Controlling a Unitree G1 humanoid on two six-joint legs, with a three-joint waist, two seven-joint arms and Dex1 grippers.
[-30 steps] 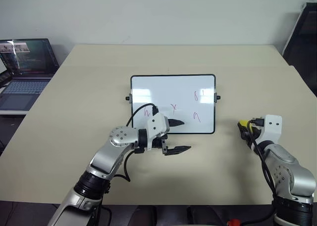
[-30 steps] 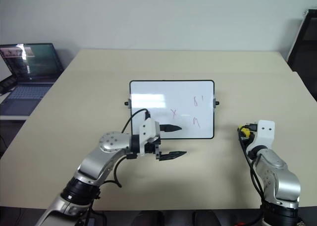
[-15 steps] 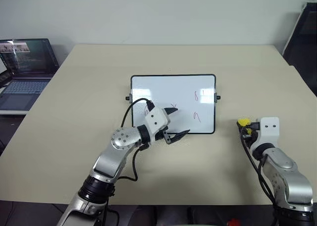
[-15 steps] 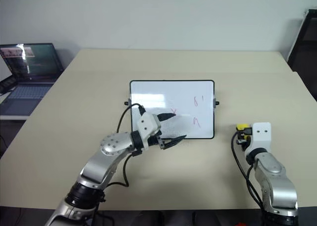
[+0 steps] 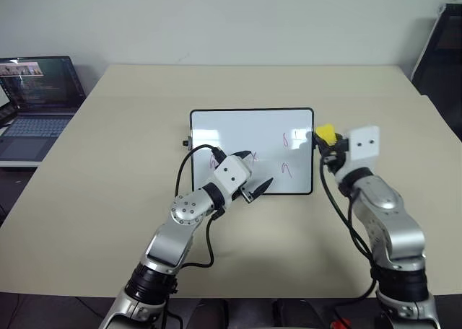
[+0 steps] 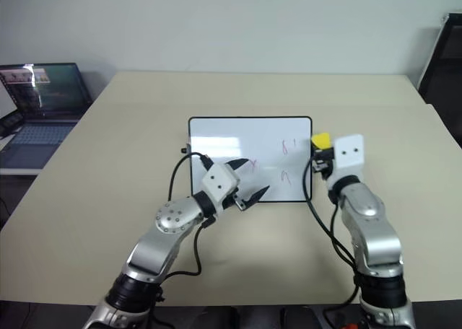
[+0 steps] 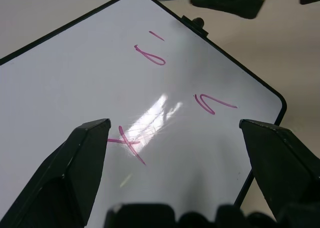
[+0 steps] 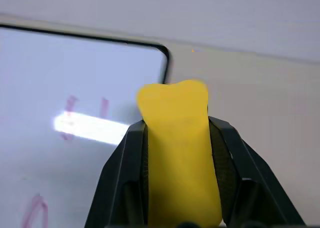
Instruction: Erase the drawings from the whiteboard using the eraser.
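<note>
At the far left of the frame an open laptop [image 5: 36, 98] sits beside the counter [image 5: 108, 148], clear of the work. Moving right, my left claw [image 5: 254, 176] hovers over the lower edge of the whiteboard [image 5: 238, 127], its two black fingers [image 7: 75, 163] spread wide and holding nothing; I judge it is placed there to pin the board down so that it does not slide under the wiping. The whiteboard lies flat near the centre of the counter, long side across the frame, with a small dark knob on its left short side. The drawings [image 7: 150, 55] are unerased: a squiggle at the lower left of the board beside the left claw, an x just right of it, and a loop with a dash and a hook nearer the right edge. In the left wrist view the x lies just beside the left finger and the hook close to the right one. At the right edge of the board my right claw [image 5: 326, 143] is clamped narrowly on the eraser [image 5: 325, 133], the yellow block standing out beyond the fingertips and raised above the board's right short side, which puts it nearest the loop and hook. I judge wiping has not begun; lowering the eraser flat comes next.
</note>
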